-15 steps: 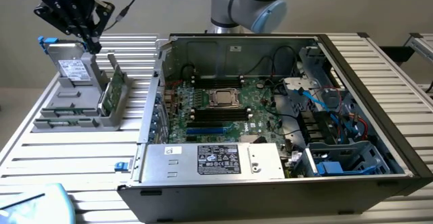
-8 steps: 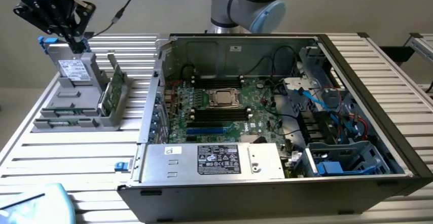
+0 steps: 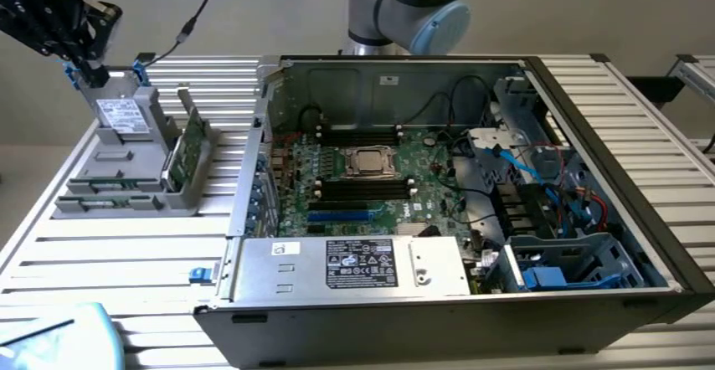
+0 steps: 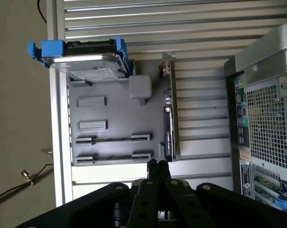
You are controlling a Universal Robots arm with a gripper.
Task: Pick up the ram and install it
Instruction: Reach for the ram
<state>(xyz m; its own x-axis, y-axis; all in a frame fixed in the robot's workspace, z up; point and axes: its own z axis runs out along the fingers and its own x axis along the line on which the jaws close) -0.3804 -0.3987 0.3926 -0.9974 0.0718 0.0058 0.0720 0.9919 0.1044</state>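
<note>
The ram (image 3: 186, 146) is a slim green board standing on edge in the near end of a grey holder (image 3: 112, 169) at the exterior view's left. In the wrist view the ram (image 4: 168, 118) appears edge-on in the holder's lower end. My gripper (image 3: 94, 72) hangs above the holder's far end, by the hard drive (image 3: 120, 117), apart from the ram. Its fingers (image 4: 157, 165) are shut together with nothing between them. The open computer case (image 3: 609, 127) holds the motherboard (image 3: 386, 211) with long black slots (image 3: 363, 187).
A hard drive (image 4: 93, 71) with blue clips leans in the holder. A silver power supply (image 3: 357, 265) fills the case's near side, and cables and drive cages crowd its right. The case's perforated back (image 4: 267, 118) stands close to the holder. A cable hangs behind my gripper.
</note>
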